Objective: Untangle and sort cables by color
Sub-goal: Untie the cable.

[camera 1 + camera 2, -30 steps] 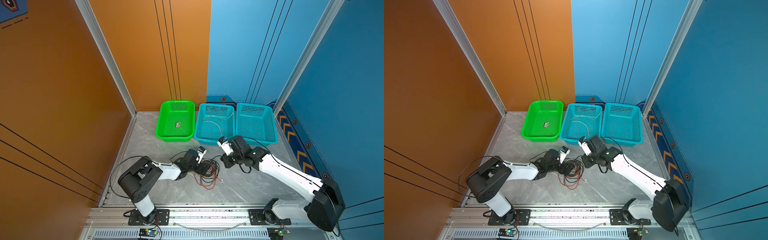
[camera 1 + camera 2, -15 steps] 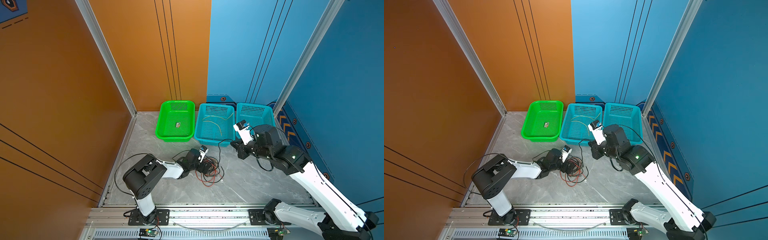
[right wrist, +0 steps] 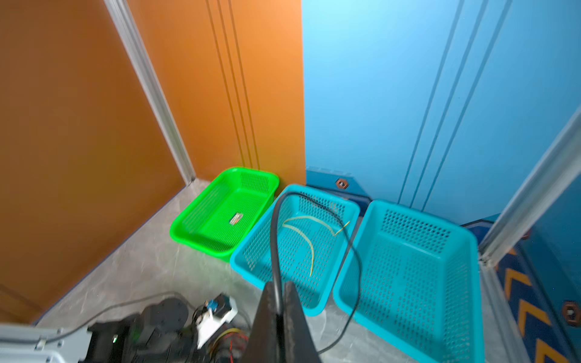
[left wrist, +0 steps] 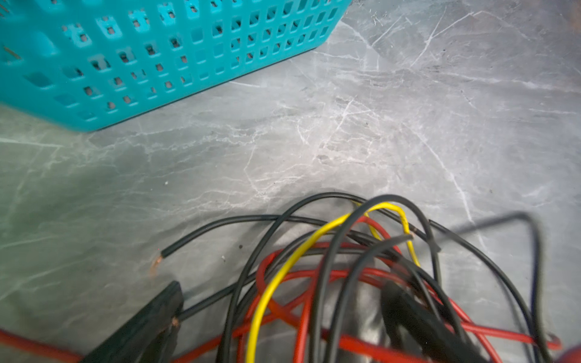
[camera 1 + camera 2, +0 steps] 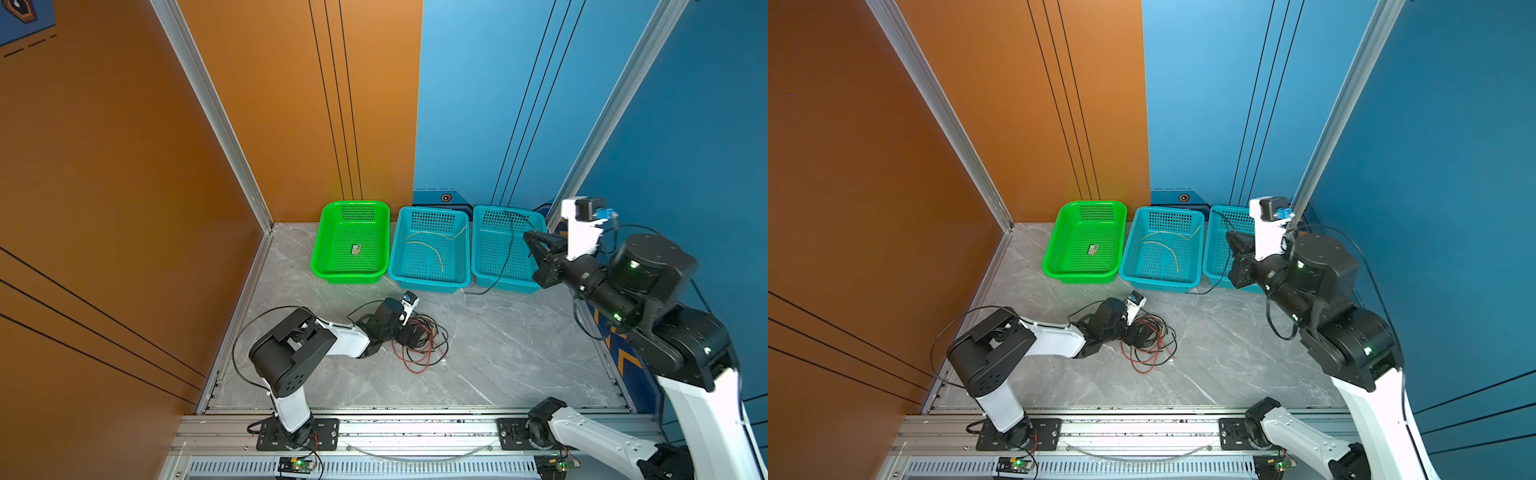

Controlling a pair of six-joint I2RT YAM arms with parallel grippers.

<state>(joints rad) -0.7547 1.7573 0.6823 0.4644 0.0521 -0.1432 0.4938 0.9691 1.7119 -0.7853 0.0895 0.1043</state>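
We see the raised right claw (image 3: 279,284) clenched on a black cable (image 3: 273,245) above the end blue basket (image 5: 505,286), the low left claw (image 4: 281,292) spread amid the floor tangle (image 5: 428,349), and a yellow cable (image 5: 432,245) in the middle basket (image 5: 430,283).

**Tally on the tabletop (image 5: 498,353)**

Three baskets along the far edge: one green basket (image 5: 347,277), a middle teal basket (image 5: 430,284), a right teal basket (image 5: 515,286). Seemingly two yellow cables (image 3: 311,254) in the middle one. One separate black cable (image 3: 274,245). One tangle of cables (image 5: 419,340), strands uncountable. One label (image 5: 355,249). Two arms: left arm (image 5: 345,340), right arm (image 5: 648,282).
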